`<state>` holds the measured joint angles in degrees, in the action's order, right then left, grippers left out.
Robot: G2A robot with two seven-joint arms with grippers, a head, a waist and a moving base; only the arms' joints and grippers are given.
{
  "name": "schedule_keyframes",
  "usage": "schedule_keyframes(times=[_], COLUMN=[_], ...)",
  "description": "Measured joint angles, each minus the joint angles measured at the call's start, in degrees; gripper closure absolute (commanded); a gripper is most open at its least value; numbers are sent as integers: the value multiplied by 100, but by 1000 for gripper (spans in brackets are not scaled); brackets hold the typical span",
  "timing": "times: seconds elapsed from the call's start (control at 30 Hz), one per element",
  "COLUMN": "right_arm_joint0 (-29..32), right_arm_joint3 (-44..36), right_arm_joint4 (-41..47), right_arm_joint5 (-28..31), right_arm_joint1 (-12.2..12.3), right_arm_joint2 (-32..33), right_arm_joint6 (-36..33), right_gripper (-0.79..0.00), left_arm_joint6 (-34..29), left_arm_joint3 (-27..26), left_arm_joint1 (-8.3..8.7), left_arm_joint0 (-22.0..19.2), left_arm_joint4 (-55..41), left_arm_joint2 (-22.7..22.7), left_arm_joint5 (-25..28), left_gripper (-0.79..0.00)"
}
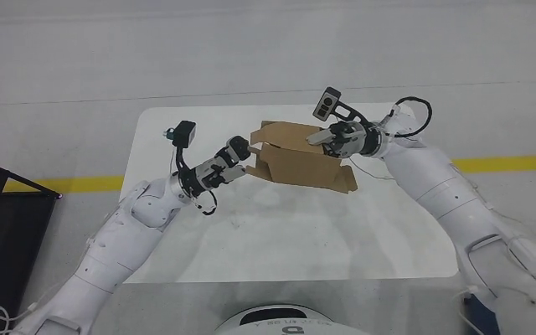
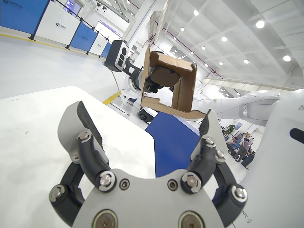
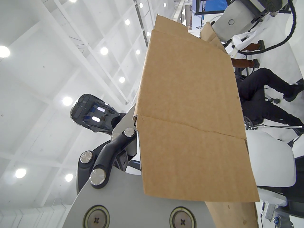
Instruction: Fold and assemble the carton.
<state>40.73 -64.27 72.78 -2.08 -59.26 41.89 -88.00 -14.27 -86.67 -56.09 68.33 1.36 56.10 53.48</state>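
A brown cardboard carton (image 1: 297,161) is held above the far middle of the white table (image 1: 251,243), partly opened into a tube with loose flaps. My right gripper (image 1: 337,138) is shut on its right-hand wall; in the left wrist view its dark fingers (image 2: 161,77) sit inside the open carton (image 2: 182,91). In the right wrist view a broad creased carton panel (image 3: 190,110) covers the jaws, with one finger (image 3: 125,143) showing beside it. My left gripper (image 2: 147,117) is open at the carton's left end (image 1: 243,155), and a flap tip (image 2: 197,115) touches one fingertip (image 2: 209,122).
The table's near half and left side are bare white surface. A black frame (image 1: 17,218) stands on the floor past the table's left edge. A yellow floor line (image 1: 84,182) runs under the table.
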Motion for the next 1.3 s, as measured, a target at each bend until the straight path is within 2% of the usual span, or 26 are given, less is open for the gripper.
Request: schedule_keyframes(times=[0.63,1.3], right_arm_joint0=[168,182], right_arm_joint3=[-339,-586], right_arm_joint4=[-221,-310], right_arm_joint5=[-217,-483], right_arm_joint1=[-6,-29], right_arm_joint2=[183,2], right_arm_joint6=[0,0], right_gripper=[0,0], left_arm_joint6=[-173,-22], left_arm_joint3=[174,59], left_arm_joint1=[-198,-359], left_arm_joint0=[-121,-85], left_arm_joint4=[-237,219], left_arm_joint2=[-164,-87], left_arm_joint5=[-270,-410], left_gripper=[-785,-785])
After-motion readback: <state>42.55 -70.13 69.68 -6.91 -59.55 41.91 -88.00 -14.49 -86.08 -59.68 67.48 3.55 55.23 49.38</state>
